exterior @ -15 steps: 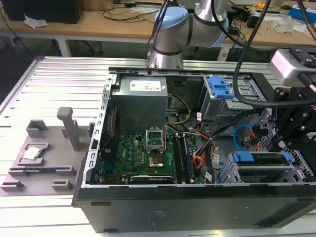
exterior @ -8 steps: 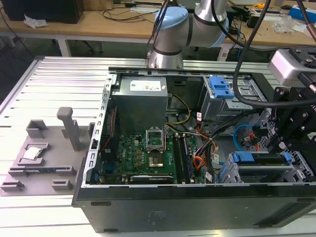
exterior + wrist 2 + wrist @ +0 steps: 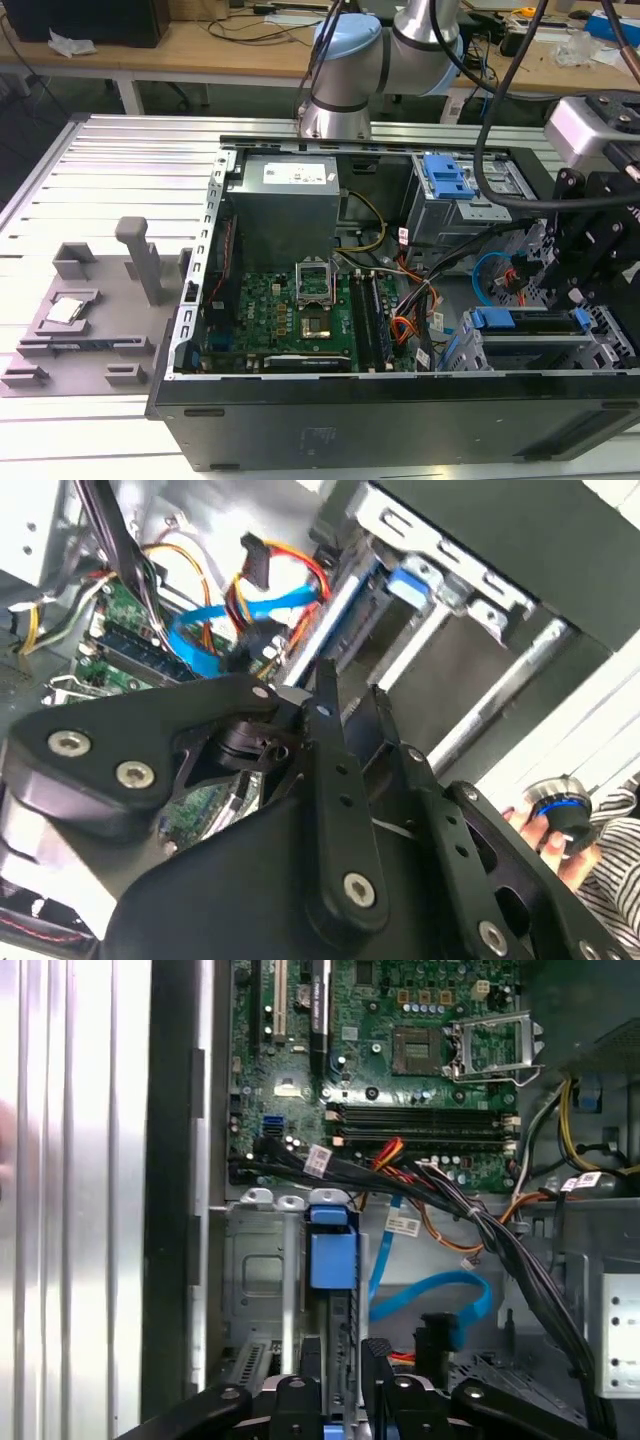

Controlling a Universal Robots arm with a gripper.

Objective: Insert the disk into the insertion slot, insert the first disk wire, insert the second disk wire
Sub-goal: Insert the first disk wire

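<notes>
Insertion of the first disk (image 3: 524,321) wire looks to be the step in hand. In the exterior view the disk lies in its blue caddy in the insertion slot (image 3: 525,348), in the near corner of the computer case (image 3: 400,425) on the exterior view's right. I cannot tell how deep it sits.

In the first wrist view the gripper (image 3: 341,1358) has its fingers (image 3: 308,1365) part open, and I judge that it holds nothing. A blue data cable (image 3: 440,1295) with a black plug lies loose just beside the cage, so both wires seem not yet connected.

To seat the first wire, I think its plug must stay in line with the disk's socket and go in straight.

The arm (image 3: 350,70) comes in over the case's right end in the exterior view, and its wrist hangs down above the near cage.
</notes>
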